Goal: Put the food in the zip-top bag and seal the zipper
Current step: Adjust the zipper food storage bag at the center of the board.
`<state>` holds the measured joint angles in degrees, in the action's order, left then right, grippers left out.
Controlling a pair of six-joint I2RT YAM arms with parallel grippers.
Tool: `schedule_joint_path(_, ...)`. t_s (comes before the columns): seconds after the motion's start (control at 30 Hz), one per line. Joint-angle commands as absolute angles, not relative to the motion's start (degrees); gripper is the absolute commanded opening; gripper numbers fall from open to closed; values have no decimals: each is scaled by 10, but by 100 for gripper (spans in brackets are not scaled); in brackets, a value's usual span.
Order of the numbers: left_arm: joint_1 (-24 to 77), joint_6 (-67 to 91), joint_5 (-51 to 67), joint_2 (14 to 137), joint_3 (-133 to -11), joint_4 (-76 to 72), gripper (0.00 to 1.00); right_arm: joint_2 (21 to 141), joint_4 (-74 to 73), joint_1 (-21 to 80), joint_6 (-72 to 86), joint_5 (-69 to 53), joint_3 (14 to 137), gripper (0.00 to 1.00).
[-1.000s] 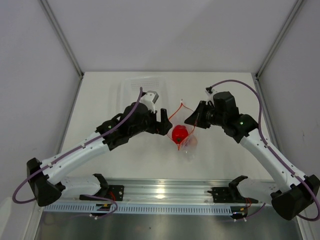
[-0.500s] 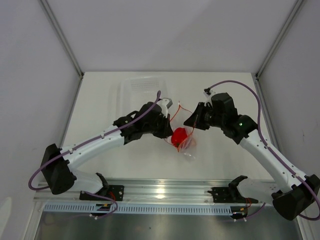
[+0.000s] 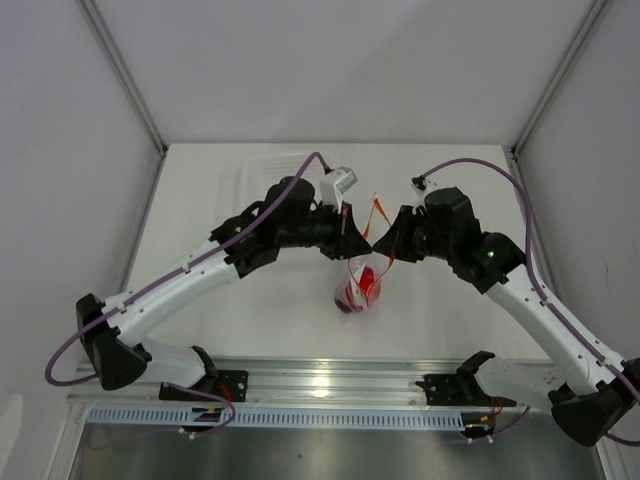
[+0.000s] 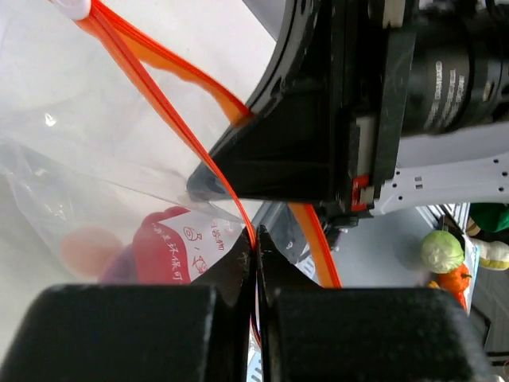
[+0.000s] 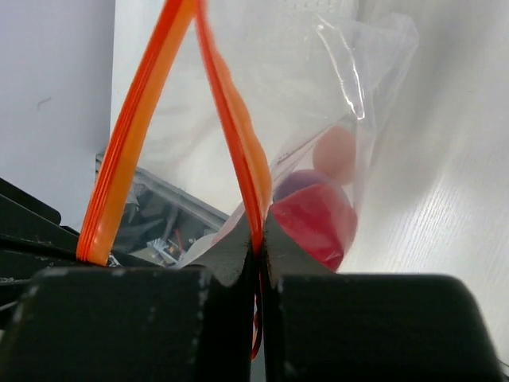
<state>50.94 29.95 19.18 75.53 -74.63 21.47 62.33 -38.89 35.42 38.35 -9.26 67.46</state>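
- White booth walls around a white bench, and the big news vs a second ago: the zip-top bag is now held by the left end effector as well as the right. It hangs by its mouth edge. Can't tell if its bottom touches the surface.
- Left arm has swung forward and toward the middle, stretched out long. Right arm bends in from the other side, so the two wrists nearly meet above the bag.
- Clear tray sits far back on the left, behind the left arm, out of play.
- Left end effector is clamped tight on the zipper; its wrist view shows the tips pinched onto an orange strip. Right end effector is pinched on the zipper too, on one strip as far as I can see.
- Zipper isn't sealed yet: the orange strips spread apart in a V in both wrist views.
- Food has slid to the bottom of the bag: red piece, purple piece and peach ball are all inside. So I'd say loading is done, and pressing the strips together along the mouth is what's left.
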Motion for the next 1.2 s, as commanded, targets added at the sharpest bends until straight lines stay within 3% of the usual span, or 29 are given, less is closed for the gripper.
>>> schedule_joint_path(0.0,509,281,187,836,-817,299,1,635,-392,346,374,-85,663,0)
schedule_joint_path(0.3,517,262,205,741,-747,208,4,594,-438,367,367,-41,708,0)
schedule_joint_path(0.53,517,271,206,860,-752,265,1,608,-367,338,385,-91,582,0)
schedule_joint_path(0.67,518,265,224,818,-703,196,1,609,-386,360,379,-75,618,0)
schedule_joint_path(0.93,517,246,239,816,-723,207,1,611,-389,361,371,-75,620,2)
schedule_joint_path(1.03,517,255,253,806,-715,186,1,607,-390,362,368,-81,626,18)
schedule_joint_path(1.1,517,254,258,803,-724,185,1,603,-401,362,359,-76,635,41)
schedule_joint_path(1.17,517,250,256,803,-731,192,1,600,-419,361,355,-68,649,56)
